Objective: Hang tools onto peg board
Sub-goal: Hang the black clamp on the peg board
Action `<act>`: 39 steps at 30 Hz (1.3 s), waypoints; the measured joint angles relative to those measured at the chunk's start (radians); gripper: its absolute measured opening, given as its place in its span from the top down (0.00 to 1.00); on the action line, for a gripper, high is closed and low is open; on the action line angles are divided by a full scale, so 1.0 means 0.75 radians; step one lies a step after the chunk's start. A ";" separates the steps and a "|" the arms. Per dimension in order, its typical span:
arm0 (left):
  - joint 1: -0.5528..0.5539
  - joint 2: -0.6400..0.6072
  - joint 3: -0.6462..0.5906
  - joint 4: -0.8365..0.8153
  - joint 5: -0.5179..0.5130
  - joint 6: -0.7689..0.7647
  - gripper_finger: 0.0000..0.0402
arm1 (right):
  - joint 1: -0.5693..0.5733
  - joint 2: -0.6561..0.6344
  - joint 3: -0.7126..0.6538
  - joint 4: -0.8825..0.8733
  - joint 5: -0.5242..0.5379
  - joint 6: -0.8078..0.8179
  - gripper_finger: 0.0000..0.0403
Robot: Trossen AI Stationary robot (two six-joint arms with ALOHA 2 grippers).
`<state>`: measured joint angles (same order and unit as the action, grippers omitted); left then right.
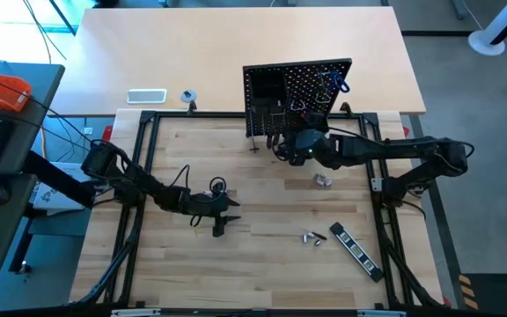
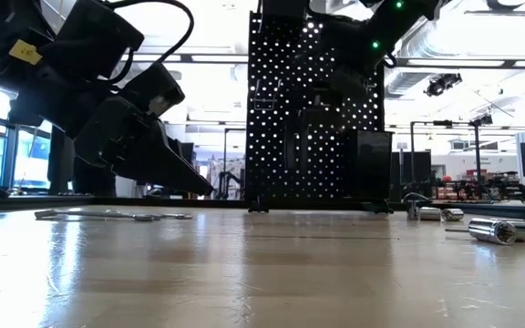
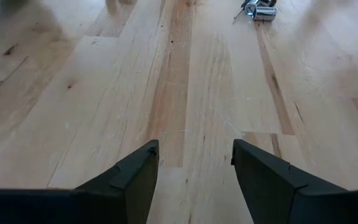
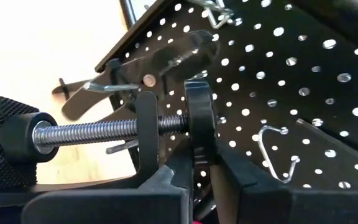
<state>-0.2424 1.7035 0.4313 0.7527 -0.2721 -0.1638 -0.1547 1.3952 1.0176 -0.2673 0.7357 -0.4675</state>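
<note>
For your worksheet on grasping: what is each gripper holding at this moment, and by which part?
The right gripper, shut, holds the black clamp by its frame, at the peg board. The left gripper is open and holds nothing.

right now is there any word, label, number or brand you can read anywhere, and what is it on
None can be read.
Yellow sticker on the left arm, low view: marks too small to read.
Striped bar on the table: pale marks, too small to read.
Clamp in the right hand at the peg board: no lettering shows.
</note>
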 joint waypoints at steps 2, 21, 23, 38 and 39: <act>0.000 0.000 0.000 0.000 0.000 -0.002 0.50 | 0.000 0.000 0.000 0.004 0.012 0.000 0.94; -0.010 0.000 0.000 -0.001 0.000 -0.021 0.50 | 0.000 0.142 0.000 0.160 0.230 -0.084 0.94; -0.011 0.000 0.000 -0.003 0.000 -0.021 0.50 | 0.000 0.141 0.000 0.187 0.247 -0.112 0.94; -0.011 0.000 0.000 -0.007 0.000 -0.020 0.50 | -0.037 0.141 0.000 0.144 0.168 -0.083 0.91; -0.011 0.000 0.000 -0.007 0.000 -0.020 0.50 | -0.040 0.141 0.000 0.134 0.164 -0.071 0.91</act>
<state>-0.2504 1.7035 0.4313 0.7475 -0.2719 -0.1791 -0.1843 1.5013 1.0176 -0.1666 0.8586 -0.5207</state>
